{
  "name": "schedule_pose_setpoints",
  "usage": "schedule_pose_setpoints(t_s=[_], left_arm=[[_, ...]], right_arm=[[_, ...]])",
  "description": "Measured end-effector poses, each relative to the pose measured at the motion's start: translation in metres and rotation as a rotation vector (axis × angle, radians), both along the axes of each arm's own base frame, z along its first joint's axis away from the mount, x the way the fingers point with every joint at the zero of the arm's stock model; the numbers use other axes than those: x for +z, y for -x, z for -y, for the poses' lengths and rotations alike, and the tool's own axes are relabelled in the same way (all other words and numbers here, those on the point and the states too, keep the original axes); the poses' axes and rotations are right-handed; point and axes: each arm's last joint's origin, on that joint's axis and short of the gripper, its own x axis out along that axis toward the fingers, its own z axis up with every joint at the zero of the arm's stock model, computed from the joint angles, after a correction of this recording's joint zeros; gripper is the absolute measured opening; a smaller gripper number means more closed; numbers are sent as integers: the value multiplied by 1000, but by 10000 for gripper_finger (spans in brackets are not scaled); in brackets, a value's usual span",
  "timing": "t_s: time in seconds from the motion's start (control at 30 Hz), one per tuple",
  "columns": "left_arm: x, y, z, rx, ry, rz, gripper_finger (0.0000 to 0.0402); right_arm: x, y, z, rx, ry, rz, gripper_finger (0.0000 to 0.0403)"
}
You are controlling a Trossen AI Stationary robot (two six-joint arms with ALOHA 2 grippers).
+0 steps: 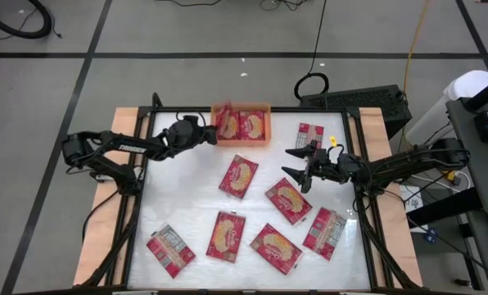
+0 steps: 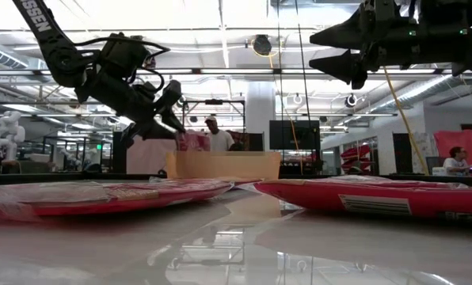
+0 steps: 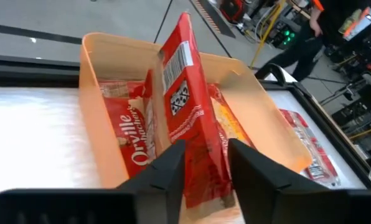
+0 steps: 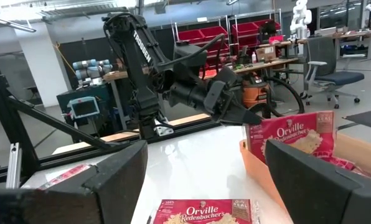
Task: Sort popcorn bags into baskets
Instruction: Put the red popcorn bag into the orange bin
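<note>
Left pincer (image 3: 204,165) fingers straddle an upright popcorn bag (image 3: 188,106) over the orange tray (image 3: 92,93); right pincer (image 1: 300,163) gapes empty.

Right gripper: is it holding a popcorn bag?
No, the right gripper hangs open and empty above the table, with popcorn bags lying flat below.
</note>
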Motion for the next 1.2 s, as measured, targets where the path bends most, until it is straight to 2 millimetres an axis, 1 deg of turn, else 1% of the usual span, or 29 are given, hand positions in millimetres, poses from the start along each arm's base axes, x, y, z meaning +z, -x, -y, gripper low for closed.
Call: schedule_pose_setpoints(t_s=[0.2,0.53,0.63,0.83,1.03,1.13,1.2], left_arm=[[1,4,-7,30,-10,8,170],[-2,11,-17,56,-31,-53,199],[-2,11,-17,47,-26,-50,193],[-2,11,-15,-1,-4,-56,163],[-1,11,-15,-35,-48,-91,148],[5,9,-10,-73,-85,-84,143],[9,5,-1,-130,-114,-88,137]], right_arm=[[0,0,0,0,-1,-1,315],[-1,0,0,2,-7,-9,315],[-1,0,0,2,-7,-9,315],[-1,0,0,3,-8,-8,315],[-3,0,0,-14,-28,-27,315],[-8,0,1,-50,-35,-71,315],[-10,0,1,-54,-38,-101,315]])
